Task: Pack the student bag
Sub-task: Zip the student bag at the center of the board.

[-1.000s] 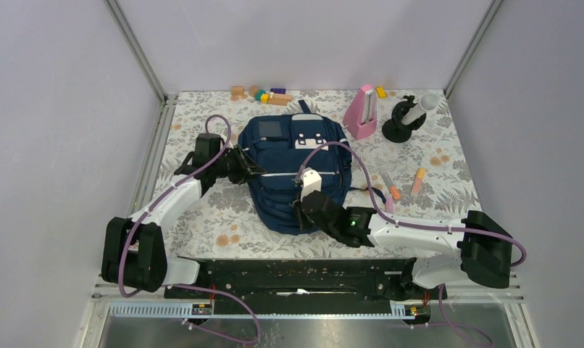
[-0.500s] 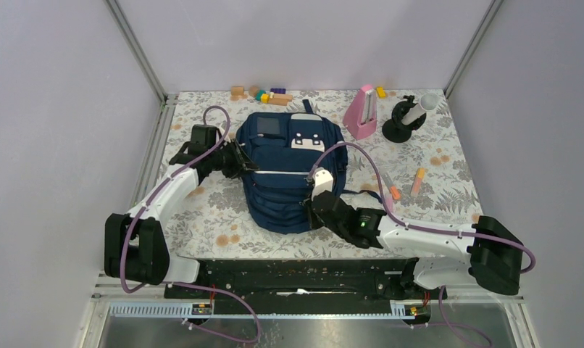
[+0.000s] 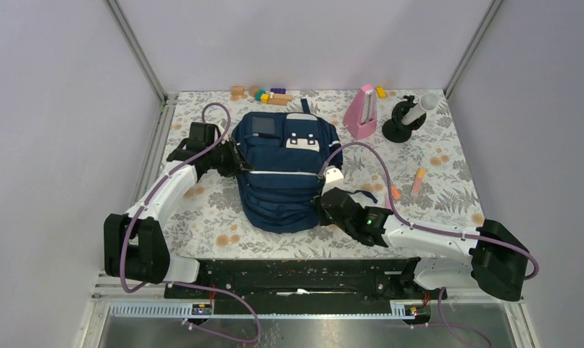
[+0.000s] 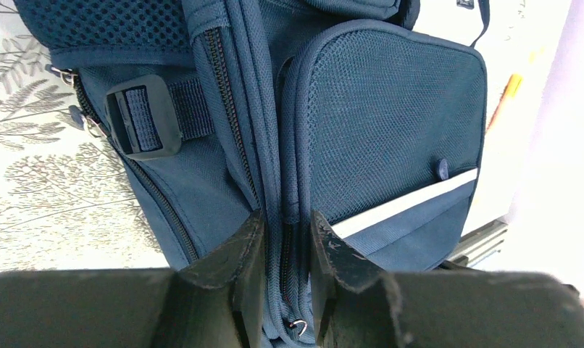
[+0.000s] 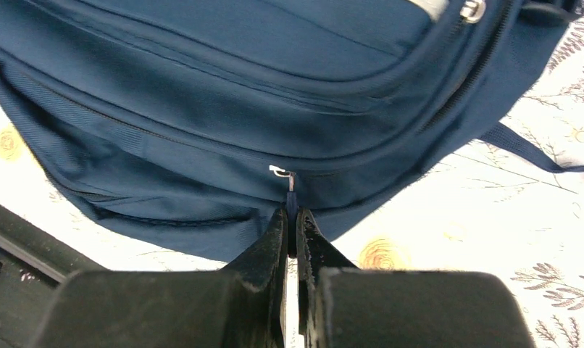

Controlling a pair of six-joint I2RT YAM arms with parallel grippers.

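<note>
Backpack in the middle of the table (image 3: 434,188): the student bag (image 3: 282,181) lies flat, front pocket up. The left arm reaches forward from the near-left corner, wrist turned inward, and the left gripper (image 4: 282,225) pinches a zippered fold on the bag's left side. The right arm stretches low along the near edge, with the right gripper (image 5: 291,217) clamped tight on a zipper pull (image 5: 291,194) at the bag's near-right rim.

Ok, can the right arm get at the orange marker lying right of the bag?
Probably not yet: the right gripper is shut on the bag's zipper pull. Once it lets go, the marker lies in the open, nothing over it.
</note>
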